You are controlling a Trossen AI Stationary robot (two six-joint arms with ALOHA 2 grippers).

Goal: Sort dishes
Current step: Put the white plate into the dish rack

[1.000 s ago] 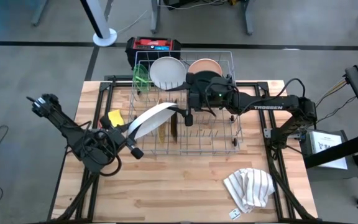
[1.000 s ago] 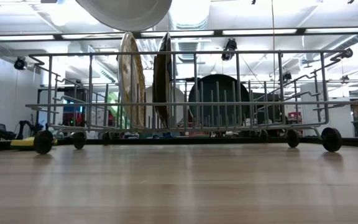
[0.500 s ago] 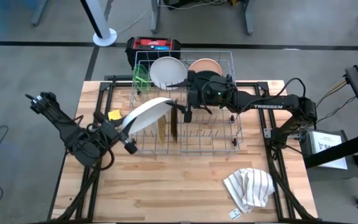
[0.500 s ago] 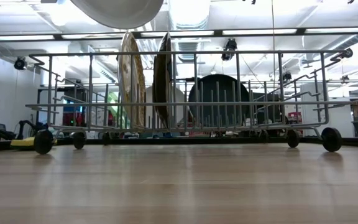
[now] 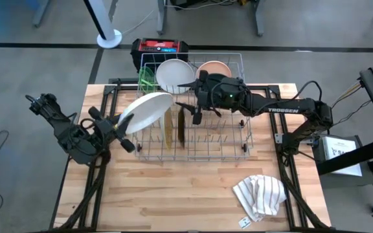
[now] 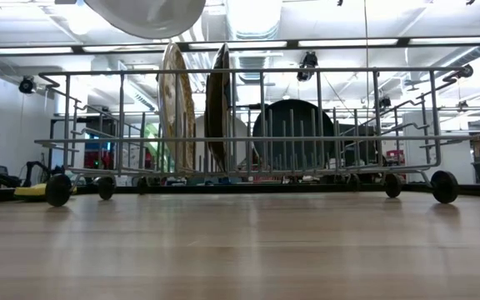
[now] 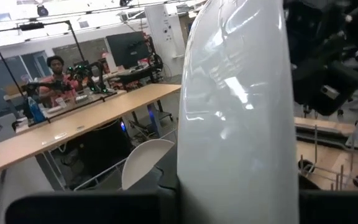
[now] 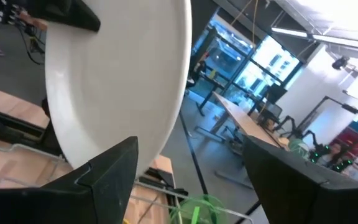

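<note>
My left gripper (image 5: 120, 125) is shut on the larger white plate (image 5: 146, 110) and holds it above the left end of the wire dish rack (image 5: 241, 133). The plate also shows at the top of the low view (image 6: 144, 12). My right gripper (image 5: 186, 97) is open and empty over the rack's middle, just to the right of the plate's free rim (image 8: 123, 81). In the rack stand a lime-green dish (image 5: 147, 81), a white one (image 5: 173, 74), a peach one (image 5: 214, 66), a black one (image 6: 294, 129), a speckled tan plate (image 6: 176, 104) and a brown plate (image 6: 220, 104). My left gripper pinches the plate's rim (image 7: 235, 186) between its two fingers, at the end of the plate nearest the table's left edge (image 5: 125, 122). The fingers come from the table's left. The plate is tilted and lifted clear of the rack.
A striped cloth (image 5: 259, 194) lies on the wooden table at the near right. A red and black box (image 5: 160, 47) stands behind the rack. Something small and yellow (image 6: 32, 190) lies left of the rack. People sit at tables in the room behind.
My left gripper has gone toward the table's left and far edges and a little up, carrying the white plate with it. The plate's free rim has drawn away from my right gripper, which stays over the rack's middle.
</note>
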